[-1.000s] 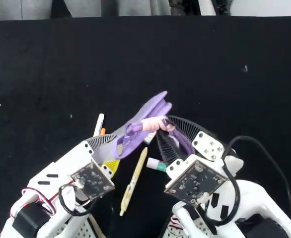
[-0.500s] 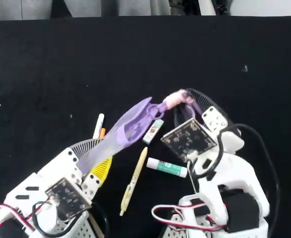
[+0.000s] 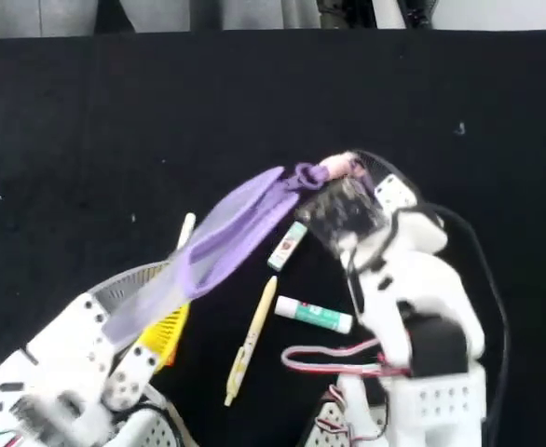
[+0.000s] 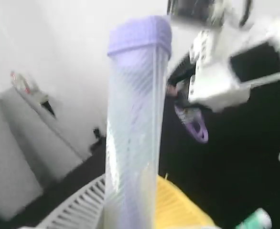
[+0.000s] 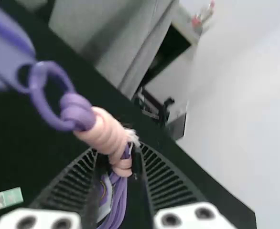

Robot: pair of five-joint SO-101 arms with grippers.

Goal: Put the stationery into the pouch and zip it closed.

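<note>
We see a black surface (image 3: 87, 121) spread under everything. Beyond the surface's far edge hangs a grey curtain (image 3: 236, 14), with some dark equipment (image 3: 366, 11) just beside it and a white wall (image 3: 506, 13) past that. A pale speck (image 3: 459, 128) lies on the surface.

The pouch (image 4: 135, 119) looked like clear, see-through plastic with lilac cloth edging and a faint sheen. Its purple ring (image 5: 44, 90) was smooth, glossy plastic, and the pink cord (image 5: 106, 136) tied to it was soft fibre, slightly frayed at one end. The right gripper (image 5: 118, 164) had dark, matt, ridged plastic fingers (image 5: 68, 186) below smooth white plastic, while the table (image 3: 115, 121) bore a black matt covering on which the pen (image 3: 252, 340) and glue stick (image 3: 312, 315) showed smooth plastic.
</note>
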